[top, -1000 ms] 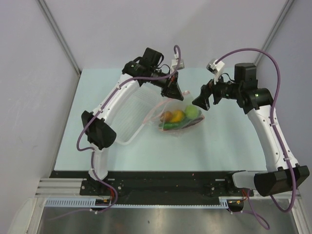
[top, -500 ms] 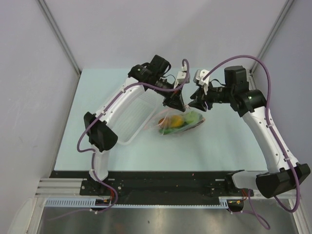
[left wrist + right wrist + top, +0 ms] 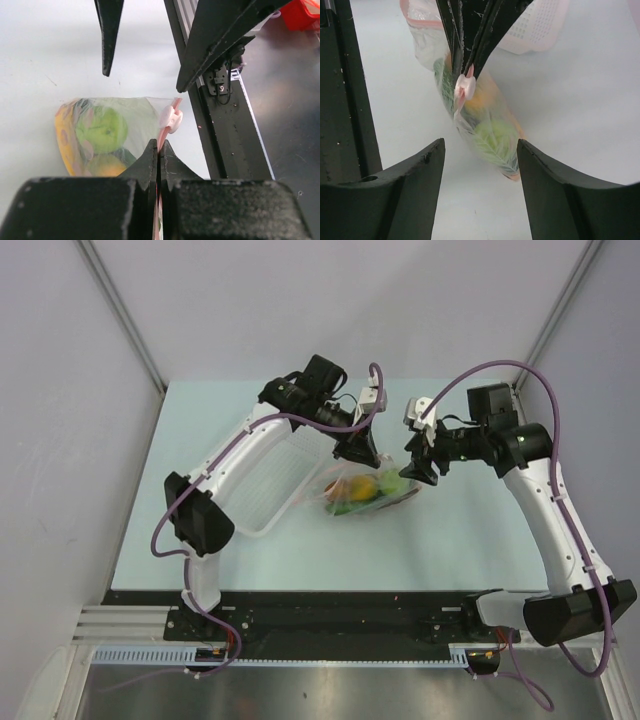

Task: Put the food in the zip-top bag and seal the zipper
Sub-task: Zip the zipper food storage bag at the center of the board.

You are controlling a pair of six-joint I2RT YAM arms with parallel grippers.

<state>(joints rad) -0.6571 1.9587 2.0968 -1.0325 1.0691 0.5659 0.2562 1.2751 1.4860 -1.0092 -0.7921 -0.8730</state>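
The bag (image 3: 372,496), with the food (image 3: 362,484) inside, lies in the middle of the worktop (image 3: 460,530), just beside a white tray (image 3: 265,485). The left tool (image 3: 357,452) is closed on the zipper (image 3: 163,136), pinching the strip next to its white slider (image 3: 170,118). The right tool (image 3: 420,464) has its jaws apart near the bag's end and holds nothing.

Over the last second the right tool (image 3: 418,462) moved only a little beside the zip-top bag (image 3: 365,490). It came close beside the left tool (image 3: 357,447), then eased back to the right and lower, to the bag's right end. Its jaws seem narrower than at the start, though the overhead view is too small to be sure. The left tool, pinching the zipper (image 3: 165,131), shifted toward the near edge, its wrist moving right.
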